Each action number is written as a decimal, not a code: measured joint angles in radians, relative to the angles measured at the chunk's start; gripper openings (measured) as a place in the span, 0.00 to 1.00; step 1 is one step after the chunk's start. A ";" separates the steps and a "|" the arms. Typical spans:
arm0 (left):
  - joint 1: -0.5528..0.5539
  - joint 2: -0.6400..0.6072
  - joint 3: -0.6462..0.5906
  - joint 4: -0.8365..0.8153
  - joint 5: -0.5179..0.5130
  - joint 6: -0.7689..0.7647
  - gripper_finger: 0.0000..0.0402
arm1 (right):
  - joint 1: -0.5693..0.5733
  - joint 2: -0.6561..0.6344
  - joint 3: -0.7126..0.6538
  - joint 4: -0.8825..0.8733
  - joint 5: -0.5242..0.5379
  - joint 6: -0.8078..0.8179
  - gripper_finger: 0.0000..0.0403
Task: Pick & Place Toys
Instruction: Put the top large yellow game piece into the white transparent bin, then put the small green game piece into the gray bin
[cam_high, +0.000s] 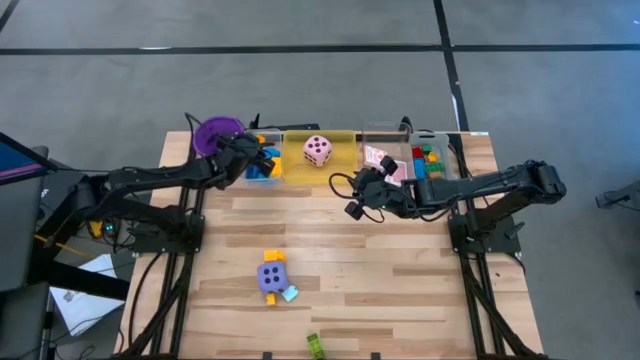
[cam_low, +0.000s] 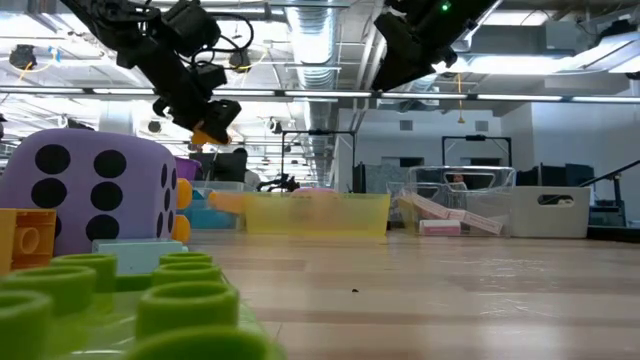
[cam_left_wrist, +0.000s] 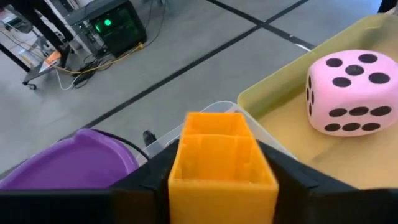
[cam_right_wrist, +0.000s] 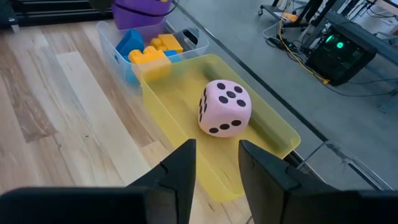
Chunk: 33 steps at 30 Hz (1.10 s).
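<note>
An orange block (cam_left_wrist: 222, 158) sits clamped between the 2 dark fingers of the left gripper (cam_high: 262, 157), which hangs above the clear tray (cam_right_wrist: 109, 34) at the far left of the row, just beside the purple cup (cam_high: 216, 133). In that tray lie blue and yellow blocks (cam_right_wrist: 149, 48). Next along, the yellow tray (cam_high: 345, 143) holds the pink die (cam_high: 318, 151), resting on its floor (its 6-dot face shows in the left wrist view). Beyond that, a clear tray (cam_high: 378, 135) carries pink playing cards (cam_high: 377, 157), and the last bin holds red and green blocks (cam_high: 432, 160).

The right gripper (cam_right_wrist: 216, 163) hovers over the table (cam_high: 400, 290) in front of the card tray, its fingers parted with nothing between them, facing the yellow tray.

Near the front of the table, well apart from the trays, the purple die (cam_high: 272, 275) stands touching a small yellow block (cam_low: 27, 240) and a pale blue piece (cam_high: 290, 294). A green block (cam_high: 314, 345) lies at the front edge.
</note>
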 joint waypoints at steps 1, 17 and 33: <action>0.000 0.004 0.000 0.000 0.000 0.000 0.45 | 0.000 0.000 0.000 0.000 0.000 0.000 0.28; -0.003 0.020 0.000 0.051 0.091 -0.062 0.70 | 0.059 0.000 0.000 0.046 -0.004 -0.178 0.28; -0.259 0.020 0.000 0.501 0.822 -0.034 0.63 | 0.241 -0.159 -0.004 -0.438 0.106 0.189 0.28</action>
